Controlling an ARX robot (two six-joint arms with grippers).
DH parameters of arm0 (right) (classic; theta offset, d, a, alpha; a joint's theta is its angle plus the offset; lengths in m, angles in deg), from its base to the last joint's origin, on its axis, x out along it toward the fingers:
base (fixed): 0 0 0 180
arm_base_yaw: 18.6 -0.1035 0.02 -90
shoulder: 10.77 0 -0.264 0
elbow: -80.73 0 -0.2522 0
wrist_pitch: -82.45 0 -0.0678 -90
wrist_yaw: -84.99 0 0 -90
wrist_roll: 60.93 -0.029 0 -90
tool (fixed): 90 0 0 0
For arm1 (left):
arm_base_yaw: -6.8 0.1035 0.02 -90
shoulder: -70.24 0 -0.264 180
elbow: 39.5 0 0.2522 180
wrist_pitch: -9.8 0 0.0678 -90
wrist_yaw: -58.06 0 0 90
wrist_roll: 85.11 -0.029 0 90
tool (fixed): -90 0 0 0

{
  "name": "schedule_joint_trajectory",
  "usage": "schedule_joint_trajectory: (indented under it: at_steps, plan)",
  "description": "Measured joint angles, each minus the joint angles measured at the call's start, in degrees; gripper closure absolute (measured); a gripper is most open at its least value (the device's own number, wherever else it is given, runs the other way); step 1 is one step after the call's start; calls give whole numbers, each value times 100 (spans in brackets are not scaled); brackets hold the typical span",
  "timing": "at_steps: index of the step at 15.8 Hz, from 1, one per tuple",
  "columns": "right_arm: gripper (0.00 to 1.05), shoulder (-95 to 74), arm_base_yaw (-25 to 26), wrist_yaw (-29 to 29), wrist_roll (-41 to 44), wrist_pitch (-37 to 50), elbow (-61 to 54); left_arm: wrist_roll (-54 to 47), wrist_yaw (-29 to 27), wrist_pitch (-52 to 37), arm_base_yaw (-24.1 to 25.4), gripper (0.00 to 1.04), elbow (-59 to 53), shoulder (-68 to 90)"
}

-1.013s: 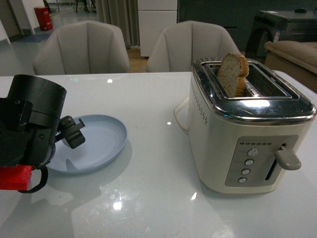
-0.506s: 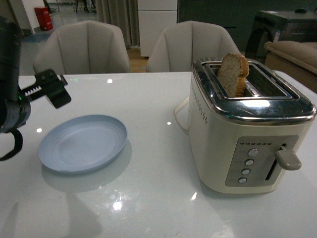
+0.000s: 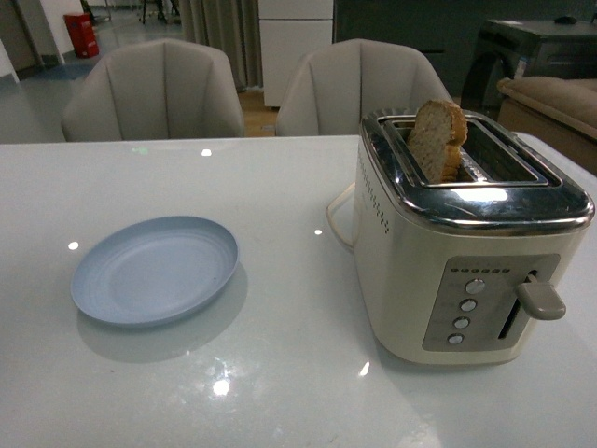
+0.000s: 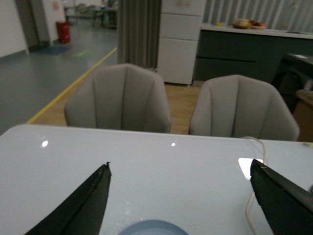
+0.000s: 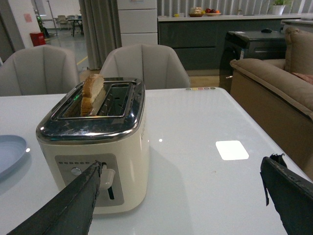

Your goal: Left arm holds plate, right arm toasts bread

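Note:
The pale blue plate [image 3: 154, 269] lies flat on the white table, left of the cream toaster [image 3: 466, 233]. The half-slice of bread [image 3: 435, 140] stands in the toaster's left slot, its top sticking out; it also shows in the right wrist view [image 5: 92, 94]. Neither arm shows in the front view. My left gripper [image 4: 181, 169] is open and empty above the table, with the plate's far rim [image 4: 152, 228] just below between its jaws. My right gripper [image 5: 183, 166] is open and empty, on the lever side of the toaster [image 5: 98, 142].
Two grey chairs [image 3: 154, 89] stand behind the table. The toaster's white cord [image 3: 338, 219] loops on the table beside it. The lever [image 3: 541, 301] is up. A brown sofa [image 5: 274, 93] stands past the table's right edge.
The left arm has lifted off the plate and drawn back to the left, out of the front view. The plate, toaster and bread have not moved.

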State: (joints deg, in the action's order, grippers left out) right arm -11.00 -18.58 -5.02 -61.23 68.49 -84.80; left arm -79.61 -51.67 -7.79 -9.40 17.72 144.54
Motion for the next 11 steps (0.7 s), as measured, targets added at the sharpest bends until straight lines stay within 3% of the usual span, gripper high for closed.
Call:
schedule_joint_trajectory:
  at_steps: [2, 6, 8, 11]
  plan:
    - [6, 0, 0, -2, 0, 0, 0, -378, 693, -267, 376, 52, -1204, -1038]
    - [6, 0, 0, 0, 0, 0, 0, -448, 1097, -525, 734, 92, -2361, -1698]
    - [6, 0, 0, 0, 0, 0, 0, -459, 1220, -601, 890, 103, -2708, -2065]
    - [6, 0, 0, 0, 0, 0, 0, -463, 1405, -549, 1069, 103, -3195, -2553]
